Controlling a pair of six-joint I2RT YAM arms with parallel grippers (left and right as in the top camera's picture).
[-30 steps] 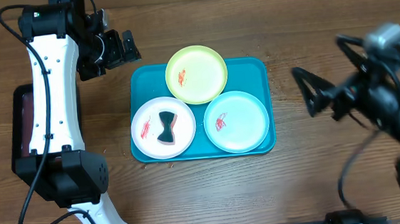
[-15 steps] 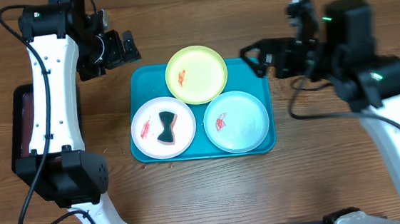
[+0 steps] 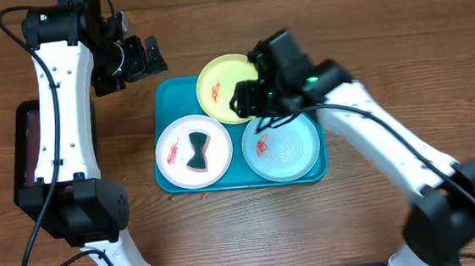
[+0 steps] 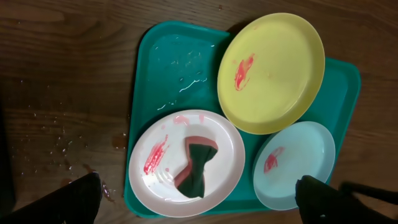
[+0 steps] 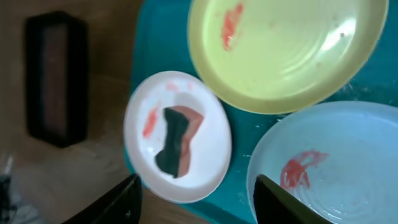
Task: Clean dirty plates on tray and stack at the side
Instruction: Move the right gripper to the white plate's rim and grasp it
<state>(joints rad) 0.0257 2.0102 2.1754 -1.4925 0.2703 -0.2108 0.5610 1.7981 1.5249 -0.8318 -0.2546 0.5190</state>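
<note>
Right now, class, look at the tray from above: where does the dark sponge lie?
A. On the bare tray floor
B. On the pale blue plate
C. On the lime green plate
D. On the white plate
D: the sponge rests on the white plate, while the lime green plate and the pale blue plate carry only red smears.

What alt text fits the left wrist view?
A turquoise tray on a wooden table holds three plates, each with a red smear: a lime green plate at upper right, a white plate at lower left, a pale blue plate at lower right. A dark green and pink sponge lies on the white plate.
</note>
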